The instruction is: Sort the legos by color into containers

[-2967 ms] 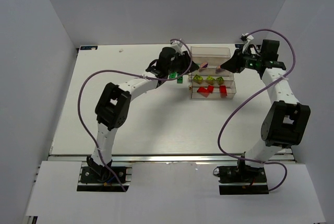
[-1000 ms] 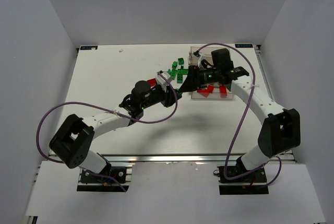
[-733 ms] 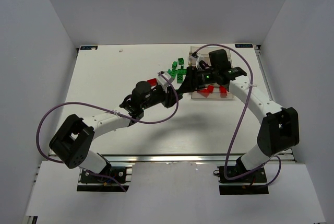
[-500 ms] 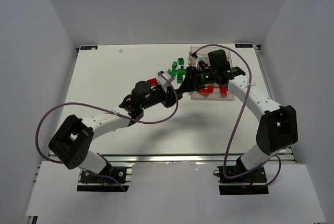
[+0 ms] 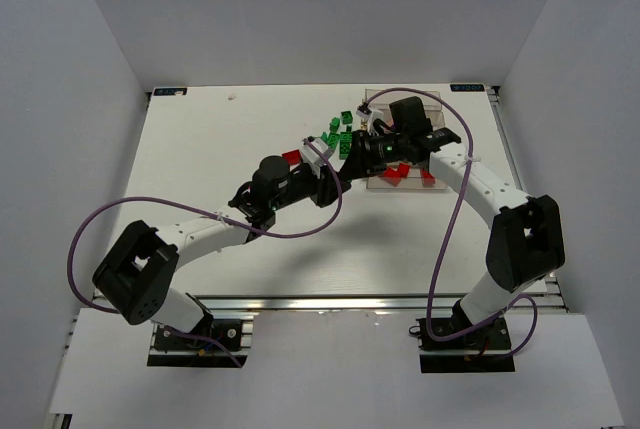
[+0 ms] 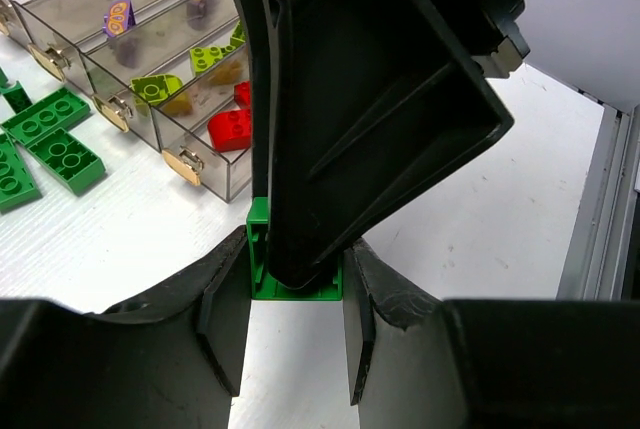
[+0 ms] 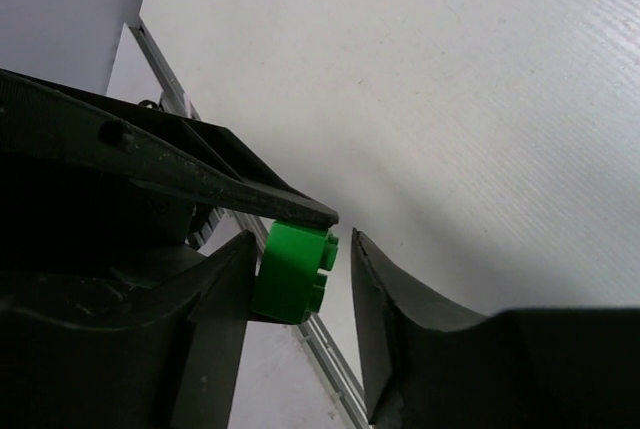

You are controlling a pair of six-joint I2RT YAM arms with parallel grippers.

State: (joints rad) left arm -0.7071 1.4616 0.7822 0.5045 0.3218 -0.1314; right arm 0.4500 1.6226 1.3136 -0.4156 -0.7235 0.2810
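My left gripper (image 6: 295, 279) is shut on a green lego (image 6: 258, 249), pinched between its fingertips above the table. My right gripper (image 7: 305, 249) is open with its jaws on either side of the same lego (image 7: 290, 274); one jaw touches it and the other stands just off it. In the top view the two grippers (image 5: 340, 169) meet left of the containers (image 5: 440, 99). The containers (image 6: 150, 79) hold purple (image 6: 118, 17), yellow-green (image 6: 155, 86) and red legos (image 6: 230, 127) in separate bins. Several loose green legos (image 5: 340, 129) lie left of the block.
A loose red lego (image 5: 291, 156) lies on the table beside the left arm. Green legos (image 6: 55, 144) lie close to the bins' latched ends. The right arm reaches over the front of the container block. White walls enclose the table on three sides.
Three seconds ago both grippers were at the bins; now they meet left of the block. Over the last second the right gripper edged further left onto the lego held by the left gripper.
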